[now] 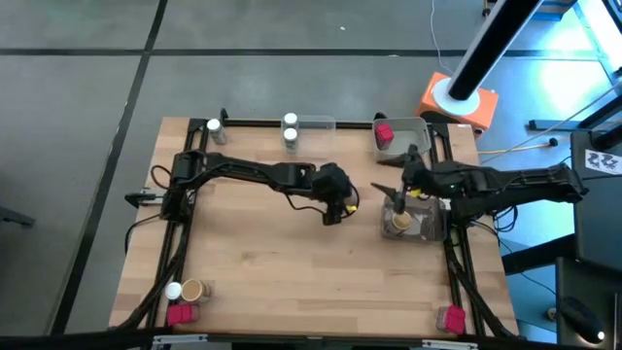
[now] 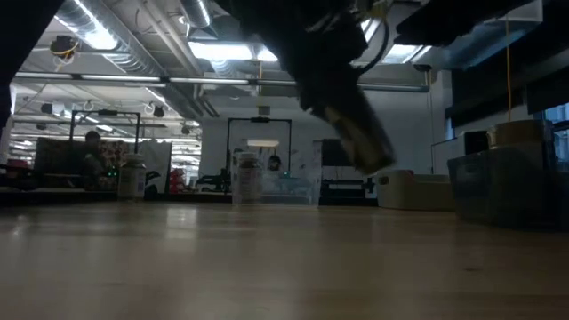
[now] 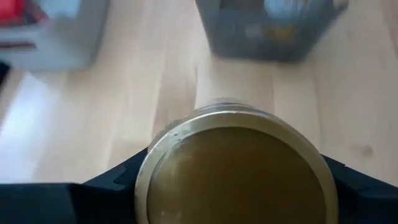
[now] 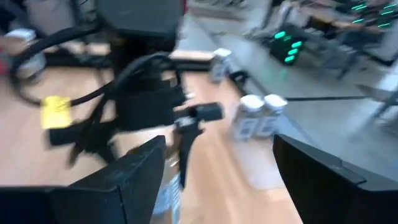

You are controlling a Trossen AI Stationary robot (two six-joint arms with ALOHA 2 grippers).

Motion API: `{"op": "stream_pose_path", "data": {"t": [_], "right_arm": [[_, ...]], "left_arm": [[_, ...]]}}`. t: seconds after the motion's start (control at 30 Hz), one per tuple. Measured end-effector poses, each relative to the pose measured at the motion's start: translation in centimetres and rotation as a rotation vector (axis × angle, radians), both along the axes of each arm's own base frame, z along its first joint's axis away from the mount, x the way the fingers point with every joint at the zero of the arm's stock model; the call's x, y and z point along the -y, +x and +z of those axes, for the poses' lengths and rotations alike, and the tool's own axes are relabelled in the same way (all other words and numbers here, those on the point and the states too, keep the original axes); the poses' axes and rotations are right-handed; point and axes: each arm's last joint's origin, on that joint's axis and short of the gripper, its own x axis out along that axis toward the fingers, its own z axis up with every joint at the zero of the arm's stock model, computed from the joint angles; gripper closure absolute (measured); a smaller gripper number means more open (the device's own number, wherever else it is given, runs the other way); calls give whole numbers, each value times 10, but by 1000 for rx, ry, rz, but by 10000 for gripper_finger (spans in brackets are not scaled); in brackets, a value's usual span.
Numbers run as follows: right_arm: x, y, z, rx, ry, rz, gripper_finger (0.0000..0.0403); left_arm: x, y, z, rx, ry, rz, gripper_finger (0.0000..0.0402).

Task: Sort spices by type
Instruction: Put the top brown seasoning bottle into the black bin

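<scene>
Two dark fingers of the left gripper (image 3: pixel 233 186) are clenched around a tan-brown round jar (image 3: pixel 236 171), lifted above the middle of the wooden surface (image 1: pixel 282 262). Right gripper (image 1: pixel 399 197), fingers spread and empty, hovers over a tray (image 1: pixel 428 228) holding another tan jar (image 1: pixel 399 222).

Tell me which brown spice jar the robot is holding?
The tan-brown jar clamped in the left gripper above the table's middle; the others sit in the grey tray or loose near the front-left corner.
</scene>
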Motion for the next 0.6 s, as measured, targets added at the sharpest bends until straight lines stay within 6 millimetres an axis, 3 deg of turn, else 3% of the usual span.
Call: {"op": "stream_pose_path", "data": {"t": [0.17, 0.6], "right_arm": [[-3, 14, -13, -85, 14, 51, 107], [-5, 40, -36, -196, 7, 48, 107]], "left_arm": [[6, -9, -9, -119, -19, 6, 132], [8, -12, -31, -220, -35, 22, 132]]}}
